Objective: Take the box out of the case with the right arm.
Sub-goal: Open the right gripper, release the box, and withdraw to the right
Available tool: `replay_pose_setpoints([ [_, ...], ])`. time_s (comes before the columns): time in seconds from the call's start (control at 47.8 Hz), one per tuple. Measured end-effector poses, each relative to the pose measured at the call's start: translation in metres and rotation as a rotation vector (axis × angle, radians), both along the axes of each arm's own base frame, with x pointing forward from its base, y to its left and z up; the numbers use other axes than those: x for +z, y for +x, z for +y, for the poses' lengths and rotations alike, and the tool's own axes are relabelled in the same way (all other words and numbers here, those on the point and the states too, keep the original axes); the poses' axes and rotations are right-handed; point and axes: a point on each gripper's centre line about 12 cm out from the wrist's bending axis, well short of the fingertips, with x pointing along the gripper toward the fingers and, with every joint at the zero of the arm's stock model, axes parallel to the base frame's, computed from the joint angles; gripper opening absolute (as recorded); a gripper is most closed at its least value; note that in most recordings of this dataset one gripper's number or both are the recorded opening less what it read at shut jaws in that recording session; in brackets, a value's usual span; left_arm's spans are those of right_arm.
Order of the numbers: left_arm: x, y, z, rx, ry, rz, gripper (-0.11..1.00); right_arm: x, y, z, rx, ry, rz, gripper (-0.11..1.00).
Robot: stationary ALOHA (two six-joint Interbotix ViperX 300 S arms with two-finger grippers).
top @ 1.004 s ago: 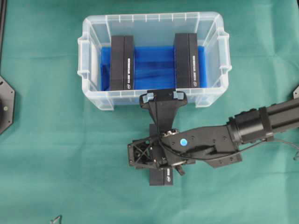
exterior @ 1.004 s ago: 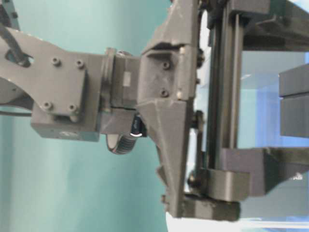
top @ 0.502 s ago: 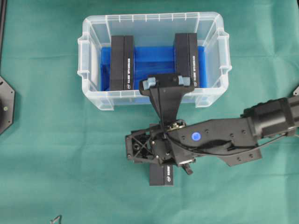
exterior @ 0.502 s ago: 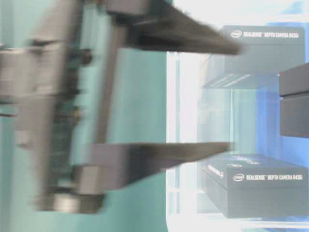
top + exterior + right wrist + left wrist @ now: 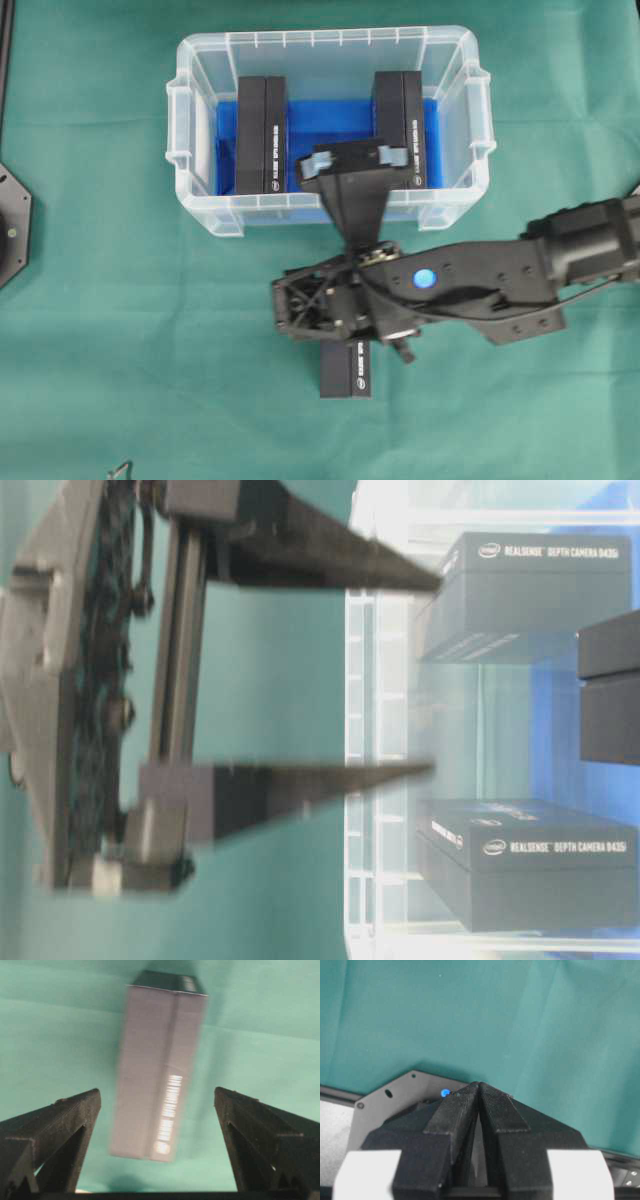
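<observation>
The long all-black right arm point(image 5: 520, 280) is reaching in from the right of the overhead view, and its gripper point(image 5: 157, 1125) is hanging with its tapering fingers point(image 5: 55, 1125) spread wide and grasping nothing. Directly below it, a slim black rectangular box point(image 5: 160, 1065) is lying on the green cloth-covered table point(image 5: 100, 330), outside the bin and clear of both fingers; from the wrist view it is sitting between them, nearer the left one, with green cloth showing on either side. From overhead only the box's lower end point(image 5: 346, 372) is sticking out from under the wrist.

The large clear plastic case point(image 5: 200, 205) with a ribbed rim and a blue sheet on its bottom is standing just beyond the arm. Two more black boxes are standing inside it, one on the left and one on the right, well apart.

The left gripper point(image 5: 479, 1091), black and pointed with white parts, is pressing its tips together with nothing between them.
</observation>
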Motion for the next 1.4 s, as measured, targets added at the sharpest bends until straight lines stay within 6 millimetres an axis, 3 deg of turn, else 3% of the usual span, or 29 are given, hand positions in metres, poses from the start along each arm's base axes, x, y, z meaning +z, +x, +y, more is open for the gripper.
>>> replay_pose_setpoints([
  [0.188,0.000,0.000,0.000,0.000,0.000,0.000,0.03,0.015,-0.045,0.003,-0.021,0.011,-0.008,0.90],
  [0.565,0.000,0.000,0.000,-0.006,0.002,0.000,0.03,0.016,-0.155,0.000,-0.071,0.036,-0.029,0.90],
  [0.816,0.000,0.000,0.000,-0.005,0.004,0.000,0.03,0.019,-0.211,-0.005,-0.055,0.046,-0.039,0.86],
  [0.962,0.000,0.000,0.000,-0.005,0.004,-0.002,0.03,0.022,-0.223,-0.011,-0.051,0.036,-0.043,0.84],
  [1.192,0.000,0.000,0.000,-0.008,0.005,-0.005,0.03,0.021,-0.221,-0.020,-0.038,-0.016,-0.058,0.84],
  [1.402,0.000,0.000,0.000,-0.008,0.005,-0.003,0.03,0.017,-0.217,-0.054,-0.019,-0.051,-0.031,0.85],
])
